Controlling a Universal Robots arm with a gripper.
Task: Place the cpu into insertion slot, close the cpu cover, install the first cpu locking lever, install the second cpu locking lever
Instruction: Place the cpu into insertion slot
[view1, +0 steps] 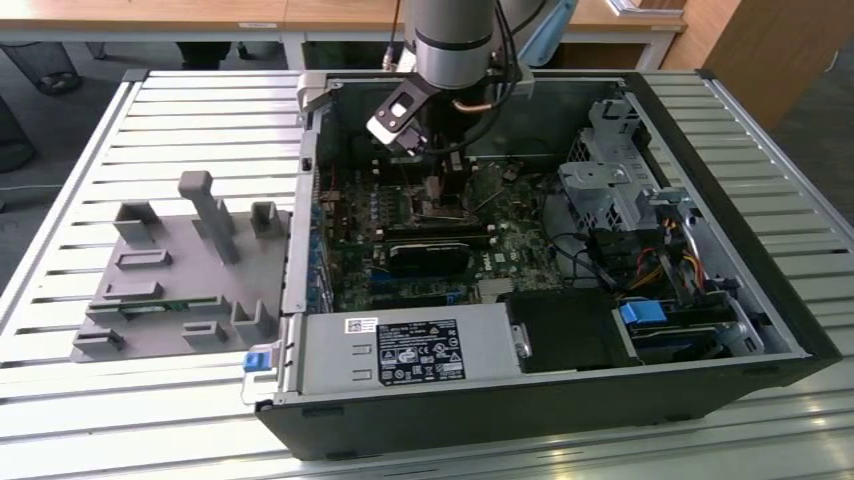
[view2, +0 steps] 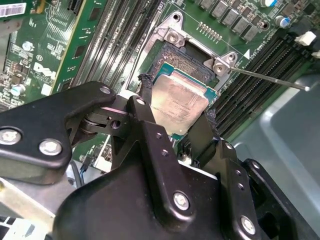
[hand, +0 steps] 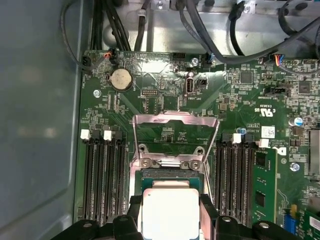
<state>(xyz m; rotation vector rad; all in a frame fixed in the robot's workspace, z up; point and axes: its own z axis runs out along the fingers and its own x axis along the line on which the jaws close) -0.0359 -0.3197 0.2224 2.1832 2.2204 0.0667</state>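
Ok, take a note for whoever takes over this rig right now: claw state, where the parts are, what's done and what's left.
Claw: shut on the cpu, one finger on each of two opposite edges.
Cpu: at the insertion slot, lying flat over it; whether it is fully seated cannot be told.
Cpu cover: open, tilted up at the slot's hinge side.
Locking lever: one thin rod unlatched, sticking out free.
Done: cpu is at the slot.
Not yet done: cpu released, cover closed, both levers latched.
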